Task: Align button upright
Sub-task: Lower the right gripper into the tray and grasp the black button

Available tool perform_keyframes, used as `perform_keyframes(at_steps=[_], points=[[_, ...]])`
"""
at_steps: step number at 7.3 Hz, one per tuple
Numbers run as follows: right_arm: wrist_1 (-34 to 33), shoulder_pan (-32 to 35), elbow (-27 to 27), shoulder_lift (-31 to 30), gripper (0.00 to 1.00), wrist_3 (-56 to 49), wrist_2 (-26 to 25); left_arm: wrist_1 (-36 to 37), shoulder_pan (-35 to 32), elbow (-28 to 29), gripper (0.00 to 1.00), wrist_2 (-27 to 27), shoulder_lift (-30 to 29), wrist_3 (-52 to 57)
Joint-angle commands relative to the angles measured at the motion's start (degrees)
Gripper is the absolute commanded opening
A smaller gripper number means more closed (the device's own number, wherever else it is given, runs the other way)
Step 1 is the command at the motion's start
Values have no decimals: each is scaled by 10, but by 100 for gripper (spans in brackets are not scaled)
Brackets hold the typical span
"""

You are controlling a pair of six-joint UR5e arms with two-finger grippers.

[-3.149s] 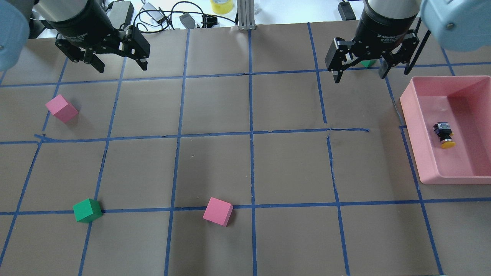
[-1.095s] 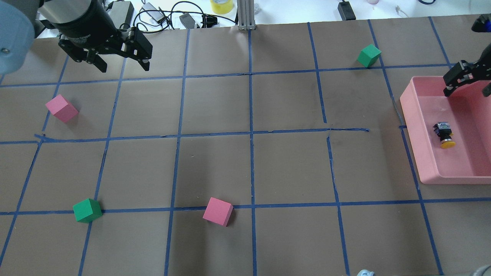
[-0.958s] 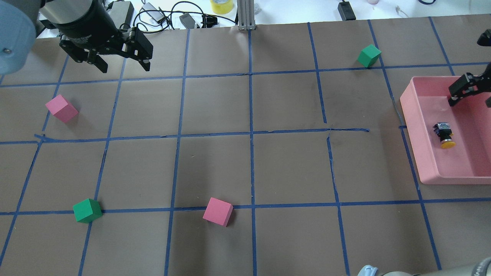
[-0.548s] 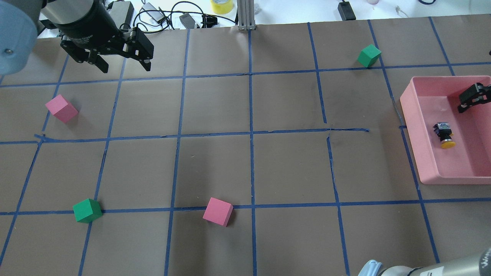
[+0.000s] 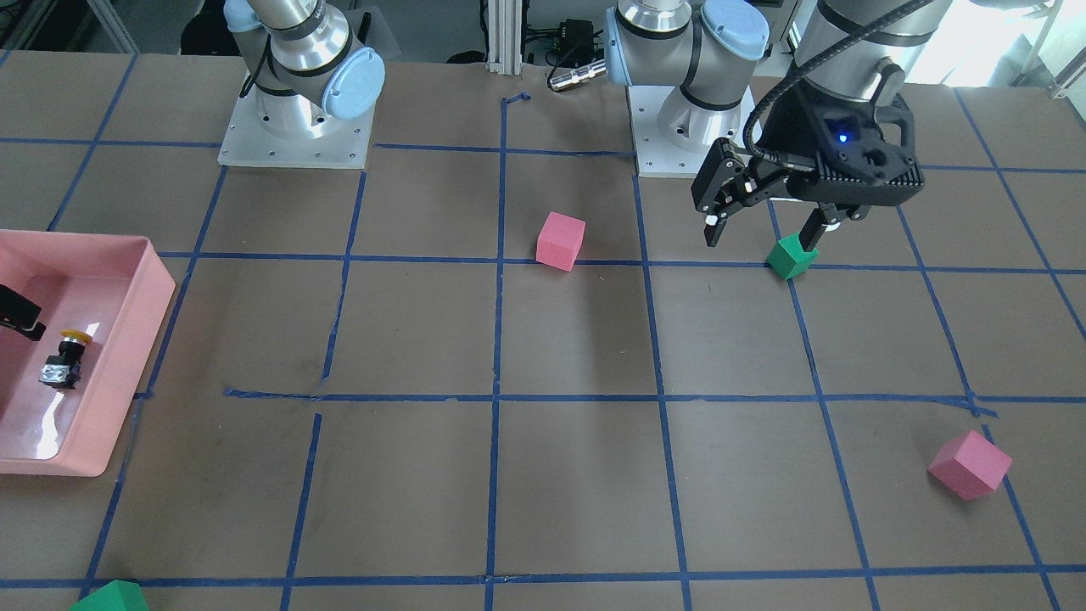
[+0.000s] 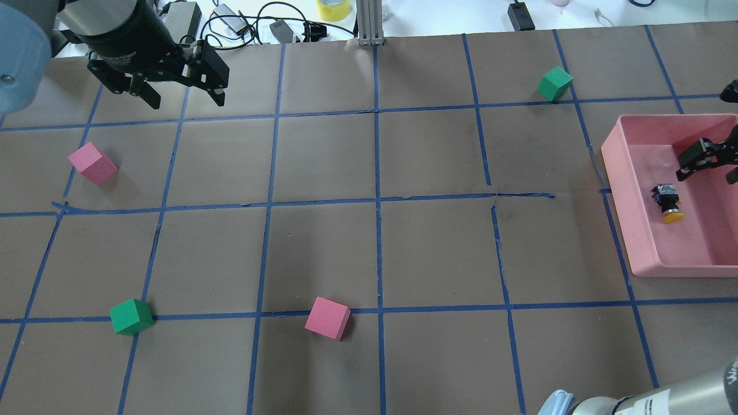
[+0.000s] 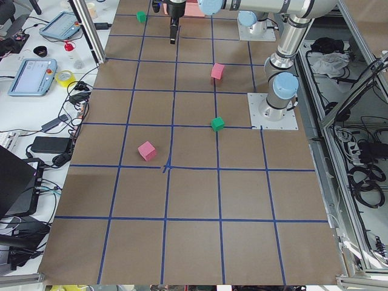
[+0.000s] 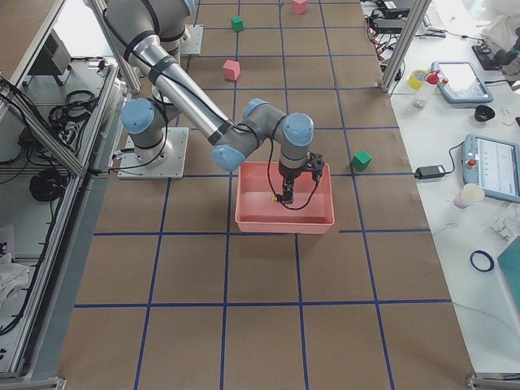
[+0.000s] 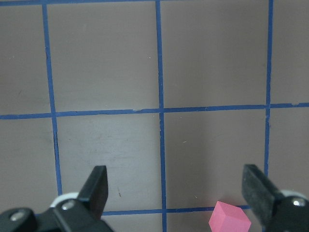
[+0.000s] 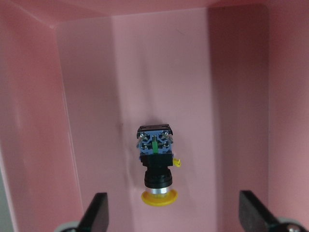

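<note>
The button (image 6: 667,203) lies on its side in the pink tray (image 6: 616,158), yellow cap toward the view's bottom. It also shows in the front-facing view (image 5: 64,362) and the right wrist view (image 10: 155,164), where its blue-and-black base points away and the cap sits near the fingers. My right gripper (image 6: 712,165) hangs open above the tray, just beyond the button, not touching it; its fingertips (image 10: 99,208) straddle the button's width. My left gripper (image 6: 185,99) is open and empty, high over the table's far left.
Two pink cubes (image 6: 92,163) (image 6: 327,318) and two green cubes (image 6: 131,316) (image 6: 554,83) are scattered on the brown, blue-taped table. The tray walls (image 10: 34,121) stand well clear of the button. One pink cube shows under the left wrist (image 9: 229,218).
My right gripper swung from over the table's far right to above the tray, then shifted slightly toward the button. The button and the left arm have barely moved.
</note>
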Motion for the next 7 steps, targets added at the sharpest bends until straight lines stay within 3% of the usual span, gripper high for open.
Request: perform_keyframes(at_steps=[1,4,7], points=[[-79,0,3,58,95,1,10,0,1,0,100,0,1,0],[-126,0,2,89,95,0,43,-1,0,1,100,1,3,1],[-136,6,3,95,100,-1,43,0,0,0,100,1,2,1]])
